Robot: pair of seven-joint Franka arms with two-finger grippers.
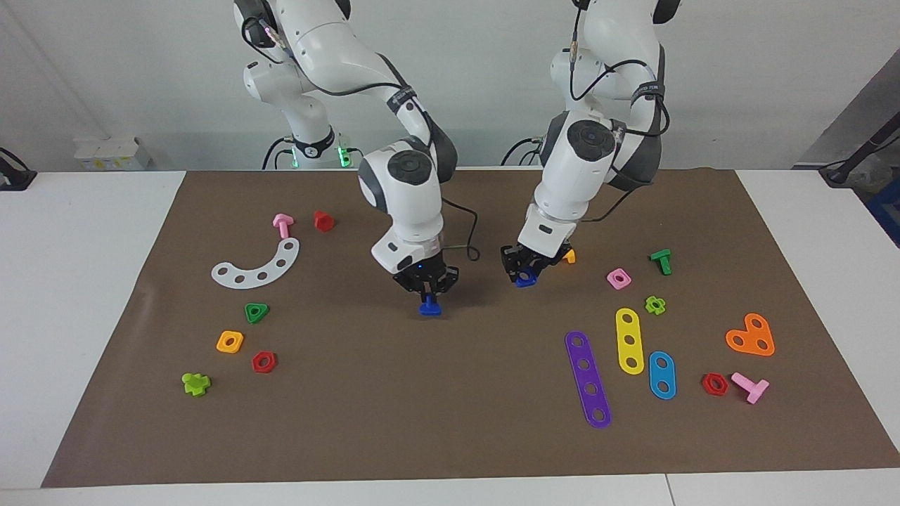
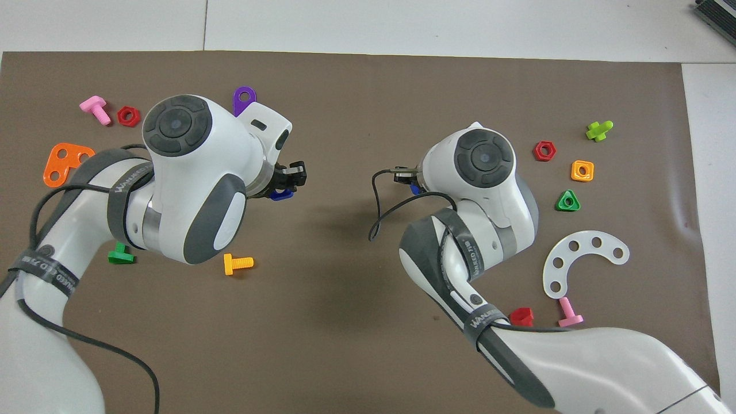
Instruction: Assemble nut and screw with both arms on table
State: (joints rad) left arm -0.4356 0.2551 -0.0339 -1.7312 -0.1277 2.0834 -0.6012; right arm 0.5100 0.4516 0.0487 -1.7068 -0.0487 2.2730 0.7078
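Observation:
My right gripper (image 1: 427, 294) is shut on the dark-blue screw (image 1: 429, 307), which hangs below the fingers low over the middle of the brown mat (image 1: 394, 393). In the overhead view the right gripper (image 2: 406, 178) is mostly hidden under its wrist and only a sliver of the screw (image 2: 414, 187) shows. My left gripper (image 1: 524, 271) is shut on the dark-blue nut (image 1: 525, 281), well above the mat, beside and higher than the right gripper, with a gap between them. The overhead view shows the left gripper (image 2: 287, 183) with the nut (image 2: 282, 195) under its fingers.
An orange bolt (image 1: 569, 256) lies just by the left gripper. Pink nut (image 1: 619, 278), green bolt (image 1: 661, 261) and purple (image 1: 588, 379), yellow (image 1: 629, 340) and blue strips (image 1: 661, 374) lie toward the left arm's end. A white arc (image 1: 257, 266) and orange-yellow nut (image 1: 230, 341) lie toward the right arm's end.

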